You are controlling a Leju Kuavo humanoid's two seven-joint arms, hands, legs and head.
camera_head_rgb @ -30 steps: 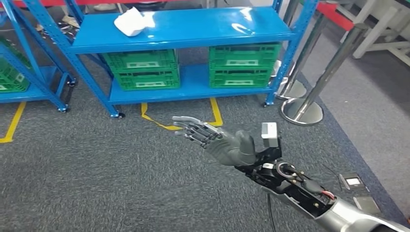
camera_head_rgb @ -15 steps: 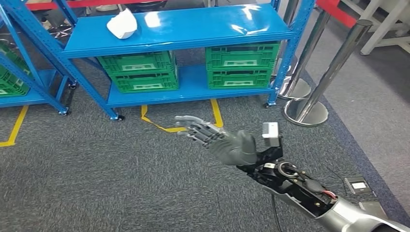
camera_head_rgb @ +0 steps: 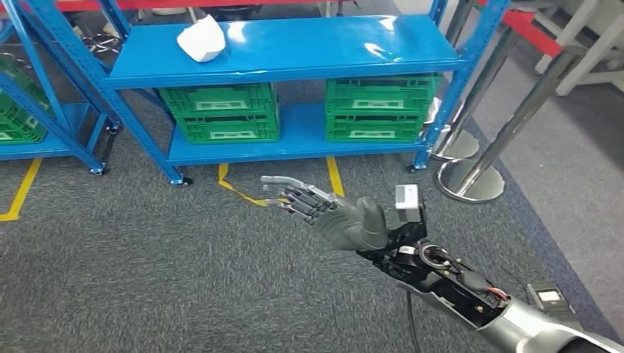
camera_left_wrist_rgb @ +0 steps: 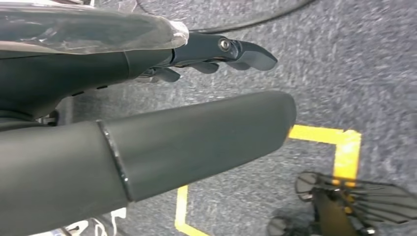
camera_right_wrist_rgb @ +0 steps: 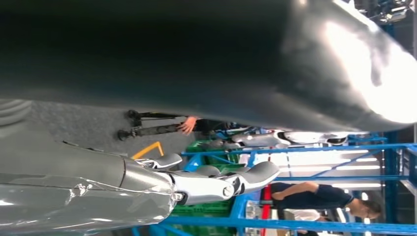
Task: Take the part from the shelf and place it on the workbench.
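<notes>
On the far side of the grey carpeted floor (camera_head_rgb: 147, 265) stands the blue metal shelf unit (camera_head_rgb: 309, 51), and the task looks barely begun. Its lower board carries two stacks of green plastic crates (camera_head_rgb: 221, 110), one left and one right. Near it on the right stand polished steel barrier posts (camera_head_rgb: 471, 173) on round bases. The robot's silver right arm reaches forward from the near right, and its right hand (camera_head_rgb: 324, 213) hangs above the carpet, well short of the shelf, fingers stretched out and apart with nothing in them. The left hand (camera_left_wrist_rgb: 216, 54), in its wrist view, hangs over carpet and yellow floor tape (camera_left_wrist_rgb: 329, 142); it appears empty, but whether its fingers are spread or curled I cannot tell. The white crumpled-looking part (camera_head_rgb: 202, 40) lies untouched on the upper board, towards its far left. Reaching, grasping, carrying and setting it on the worktop all remain.
</notes>
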